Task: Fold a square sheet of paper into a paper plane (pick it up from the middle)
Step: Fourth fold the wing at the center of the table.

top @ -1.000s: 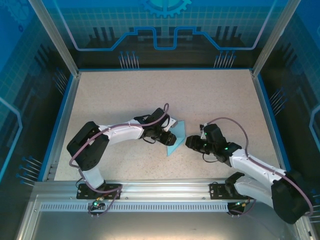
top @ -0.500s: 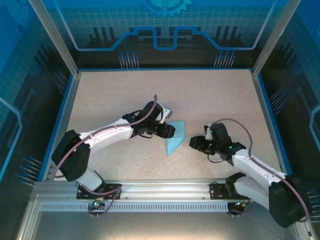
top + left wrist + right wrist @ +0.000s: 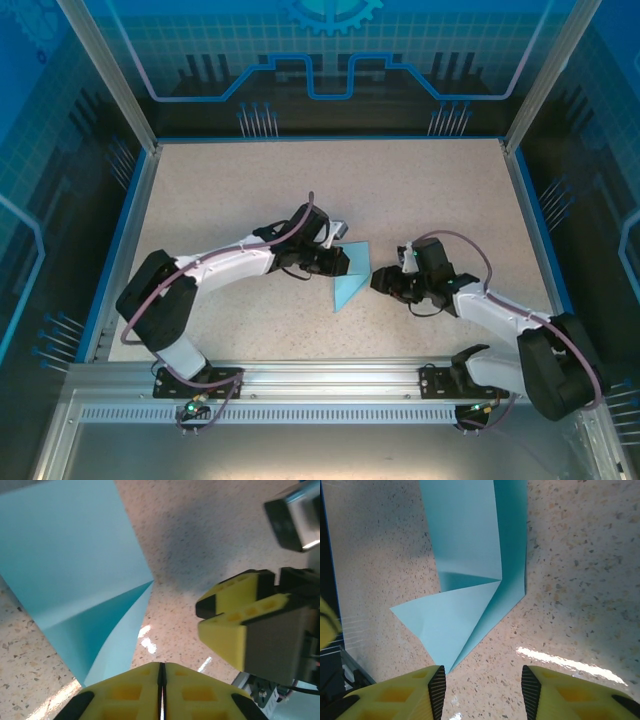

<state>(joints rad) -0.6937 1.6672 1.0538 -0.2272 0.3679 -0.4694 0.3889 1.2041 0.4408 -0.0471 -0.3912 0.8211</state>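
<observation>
Top external view: the light-blue sheet of paper (image 3: 350, 277) lies on the speckled desk (image 3: 420, 190) a little to the near side of centre, already partly folded, with one narrow point aimed toward 7 o'clock. The left pincer (image 3: 340, 262) sits at its 10 o'clock edge and the right pincer (image 3: 381, 283) just beside its 3 o'clock edge.

From the left wrist, the sheet (image 3: 75, 570) shows a flap rising off the desk along a crease. The left pincer (image 3: 161, 680) has its yellow fingers pressed together with nothing visibly between them, and the right pincer (image 3: 235, 615) faces it at 3 o'clock. From the right wrist, the sheet (image 3: 470, 555) shows layered flaps meeting at a crease, while the right pincer (image 3: 482, 685) stands partly open and empty at 6 o'clock, apart from the paper.

The paper looks very light, thin and limp. It should slide easily on the smooth desk, spring back unless a crease is pressed hard, and crumple or tear if pinched roughly. A raised flap edge or the doubled layers near the crease look like the best hold, since a flat single layer offers nothing to get under.

Both arms reach low and forward, forearms angled inward so the wrists converge on the sheet from opposite sides.
</observation>
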